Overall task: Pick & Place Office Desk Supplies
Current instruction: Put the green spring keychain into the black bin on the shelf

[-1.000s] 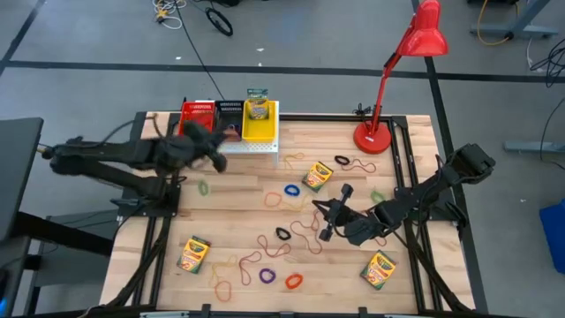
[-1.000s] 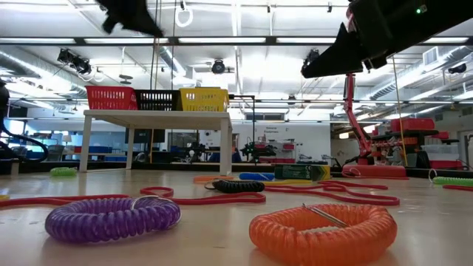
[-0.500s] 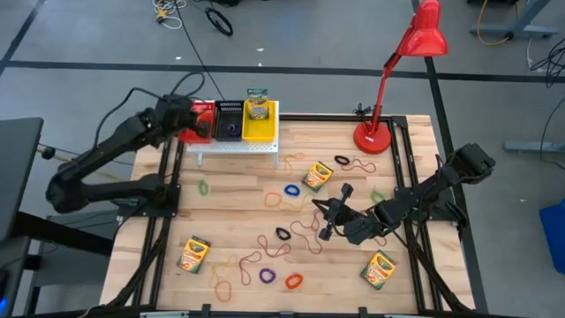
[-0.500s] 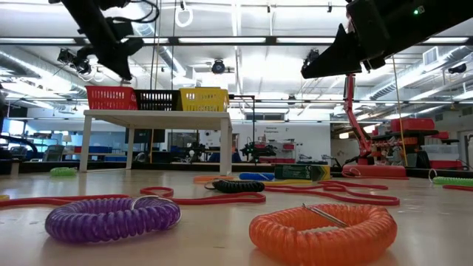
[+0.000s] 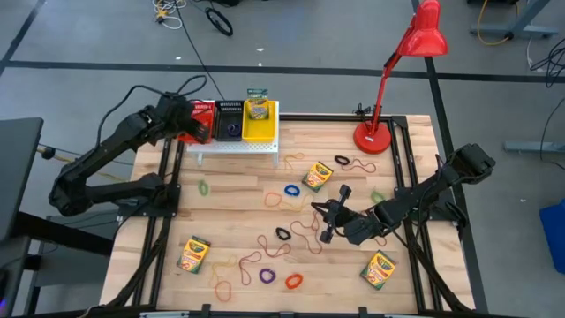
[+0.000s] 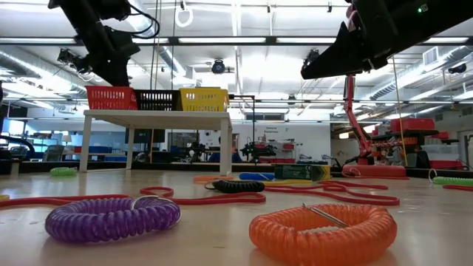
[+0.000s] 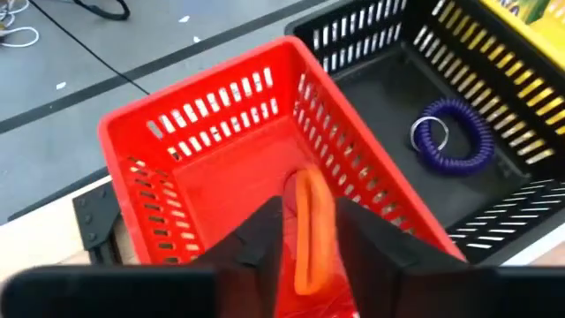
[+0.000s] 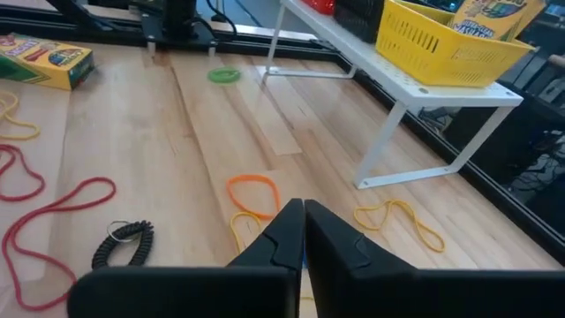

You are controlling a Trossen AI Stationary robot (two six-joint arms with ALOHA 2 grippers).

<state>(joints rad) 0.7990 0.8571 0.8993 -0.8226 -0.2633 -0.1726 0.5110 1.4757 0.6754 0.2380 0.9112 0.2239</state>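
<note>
My left gripper [image 7: 309,212] hovers over the red basket [image 7: 221,132] on the white stand [image 5: 238,146] at the table's far left. Its fingers are apart, with an orange rubber band [image 7: 311,231] upright between them. My right gripper [image 8: 303,221] is shut above the table's middle [image 5: 320,215], with nothing seen between its fingers. Crayon boxes [image 5: 317,176] [image 5: 193,253] [image 5: 380,269], red rubber bands [image 5: 305,231] and coiled loops [image 5: 292,190] [image 5: 282,234] lie flat on the wood. My left gripper stands over the red basket, slanting down, with the orange rubber band [image 7: 318,208] in the gap between its fingers. I cannot tell whether a finger touches the band. The band is upright and clear of the basket floor.
A black basket [image 7: 415,79] holds a purple coil [image 7: 450,141]. The yellow basket [image 5: 257,119] beside it holds a crayon box [image 5: 257,106]. A red desk lamp [image 5: 393,71] stands at the far right. In the low view, purple [image 6: 111,218] and orange [image 6: 321,233] coils lie near the front edge.
My left arm has swung from in front of the white stand toward the table's far left corner, turning as it went, and now stands over the red basket. It has hardly moved in the last half second.
</note>
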